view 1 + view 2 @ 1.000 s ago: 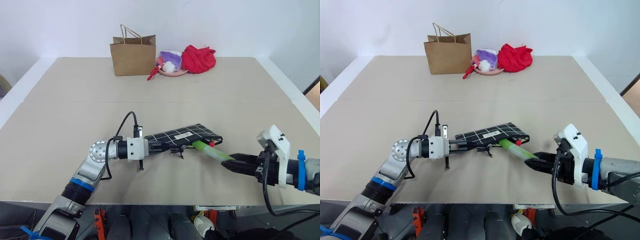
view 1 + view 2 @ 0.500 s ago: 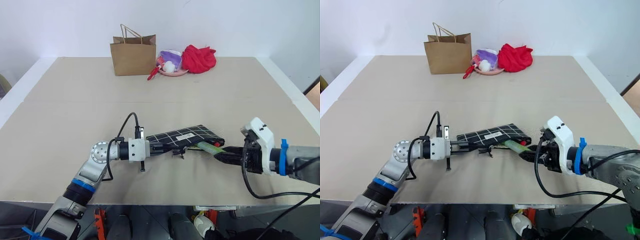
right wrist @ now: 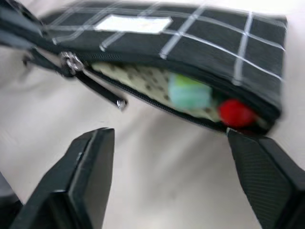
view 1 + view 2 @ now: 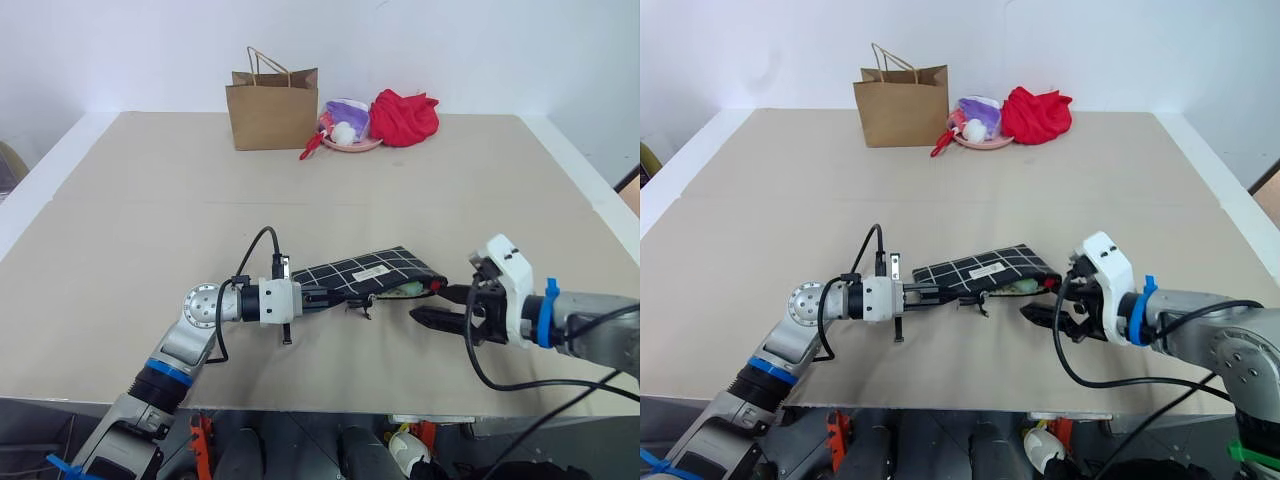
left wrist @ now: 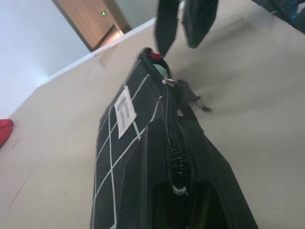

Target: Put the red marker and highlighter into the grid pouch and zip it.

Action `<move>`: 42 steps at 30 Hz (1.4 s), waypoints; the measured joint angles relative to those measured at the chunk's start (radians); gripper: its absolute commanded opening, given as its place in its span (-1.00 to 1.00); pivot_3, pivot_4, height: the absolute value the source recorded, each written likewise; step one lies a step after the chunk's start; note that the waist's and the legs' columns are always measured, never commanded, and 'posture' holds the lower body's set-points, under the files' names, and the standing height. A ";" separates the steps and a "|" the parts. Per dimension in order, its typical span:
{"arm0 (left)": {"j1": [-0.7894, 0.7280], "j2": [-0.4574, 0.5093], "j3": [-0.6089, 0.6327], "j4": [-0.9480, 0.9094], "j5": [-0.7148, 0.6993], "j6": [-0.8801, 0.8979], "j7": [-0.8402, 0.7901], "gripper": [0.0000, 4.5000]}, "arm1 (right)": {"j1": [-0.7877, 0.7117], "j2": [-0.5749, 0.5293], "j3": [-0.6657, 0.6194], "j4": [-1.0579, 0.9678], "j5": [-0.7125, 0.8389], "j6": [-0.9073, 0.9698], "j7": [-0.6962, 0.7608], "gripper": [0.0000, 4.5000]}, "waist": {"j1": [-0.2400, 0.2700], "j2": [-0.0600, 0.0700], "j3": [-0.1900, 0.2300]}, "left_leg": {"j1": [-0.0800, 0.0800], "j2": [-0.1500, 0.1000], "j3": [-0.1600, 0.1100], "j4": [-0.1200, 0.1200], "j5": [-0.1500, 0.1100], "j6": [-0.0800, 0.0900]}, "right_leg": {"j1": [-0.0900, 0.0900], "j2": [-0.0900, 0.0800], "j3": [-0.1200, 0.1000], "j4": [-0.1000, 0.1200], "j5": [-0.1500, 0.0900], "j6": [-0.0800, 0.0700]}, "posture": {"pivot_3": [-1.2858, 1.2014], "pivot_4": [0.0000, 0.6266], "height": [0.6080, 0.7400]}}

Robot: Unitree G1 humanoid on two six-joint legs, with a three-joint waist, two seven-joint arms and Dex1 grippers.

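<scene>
Near the front edge of the table (image 4: 120,200), right of centre, the right gripper (image 4: 440,304) hangs with its two black fingers (image 3: 90,162) spread wide apart and nothing between them — they point left at the mouth of the grid pouch (image 4: 375,272), just short of it. The pouch lies flat between the two arms, its zipper (image 3: 71,61) drawn back so the long near side gapes open. Inside that gap, toward the right end, sits the light-green end of the highlighter (image 3: 189,93), and beside it, at the very corner, the red cap of the red marker (image 3: 237,113); both lie within the spotted lining, neither sticking out past the opening. The black pull cord (image 4: 358,304) trails from the zipper onto the table on the near side. At the pouch's left end the left gripper (image 4: 312,296) points level to the right, its fingers pinched together on the fabric of that end. The white label (image 5: 125,105) shows on the pouch's upper face. Far back on the table stand a brown paper bag (image 4: 272,110), a pink dish (image 4: 345,130) of small things with a red-handled utensil (image 4: 311,148) leaning at it, and a red cloth bundle (image 4: 405,117) to its right.
</scene>
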 measured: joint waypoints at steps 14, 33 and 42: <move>-0.008 -0.011 0.005 0.000 -0.001 0.010 0.001 -1.00 | 0.083 0.076 0.002 -0.079 0.090 -0.096 0.036 0.85 | -0.001 -0.001 0.000 | 0.001 0.000 0.000 0.002 0.000 0.000 | 0.001 0.000 0.000 0.000 0.002 0.000 | 0.03 -0.52 1.00; -0.004 -0.016 0.007 -0.028 -0.010 0.042 0.018 -1.00 | -0.045 0.311 0.264 0.039 -0.079 -0.177 -0.136 0.63 | 0.000 -0.001 0.000 | 0.000 0.000 0.000 0.001 0.000 0.000 | 0.000 0.000 0.000 0.000 0.001 0.000 | 0.03 -0.52 1.00; -0.001 -0.014 0.007 -0.034 -0.008 0.044 0.041 -1.00 | -0.048 0.397 0.270 0.047 -0.130 -0.210 -0.201 -0.97 | 0.000 -0.001 0.000 | 0.000 0.000 0.000 0.001 0.000 0.000 | 0.000 0.000 0.000 0.000 0.002 0.000 | 0.03 -0.52 1.00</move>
